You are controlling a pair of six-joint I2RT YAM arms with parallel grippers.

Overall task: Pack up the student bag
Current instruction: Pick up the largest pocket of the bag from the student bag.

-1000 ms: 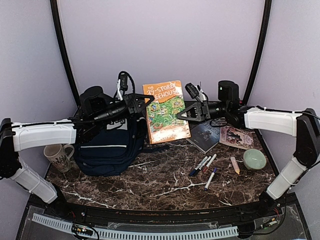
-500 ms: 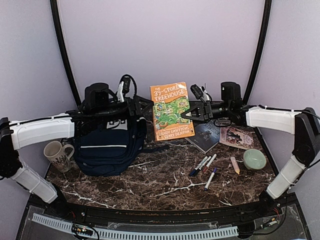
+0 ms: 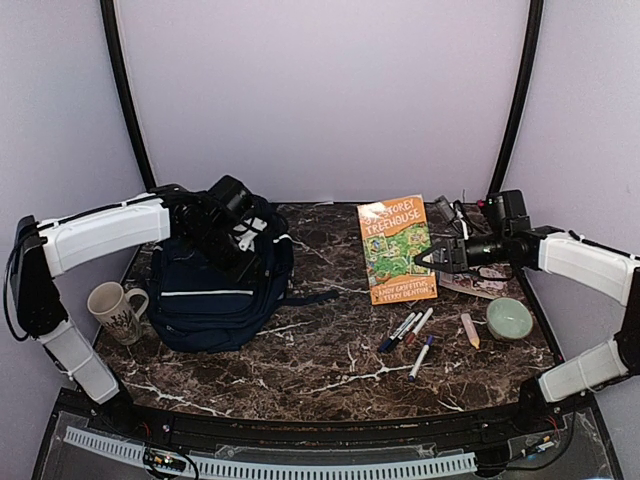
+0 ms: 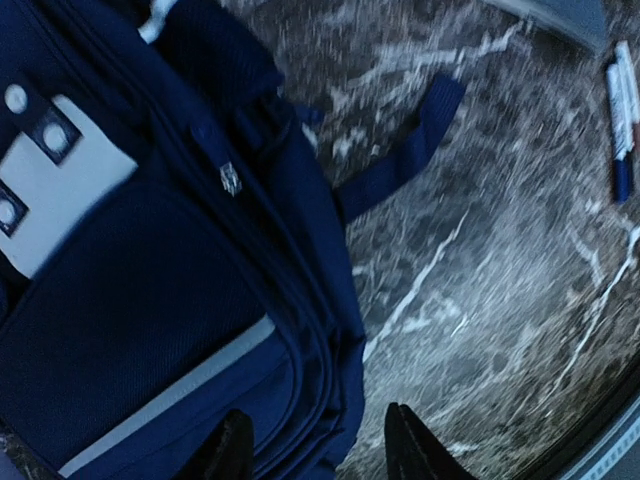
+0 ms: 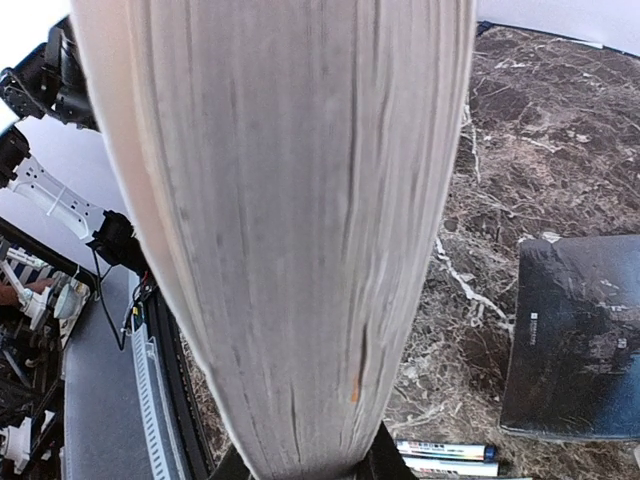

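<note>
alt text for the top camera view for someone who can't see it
The right gripper grips an orange book upright by its edge. The left gripper hangs over a navy backpack on the dark marble table, with a mug, markers and a green bowl nearby.

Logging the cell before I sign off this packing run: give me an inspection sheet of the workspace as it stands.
surface: marble table, dark with white veins, bare towards the front.
job's things: navy backpack lying at left; orange book held upright at right, not in it.
clutter: mug left of the backpack; markers, stubby pencil, green bowl, dark book at right.
grippers: left gripper open above the backpack's edge, empty; right gripper shut on the orange book.
cables: leads at the right wrist.
surroundings: plain lilac walls, two black poles.
</note>
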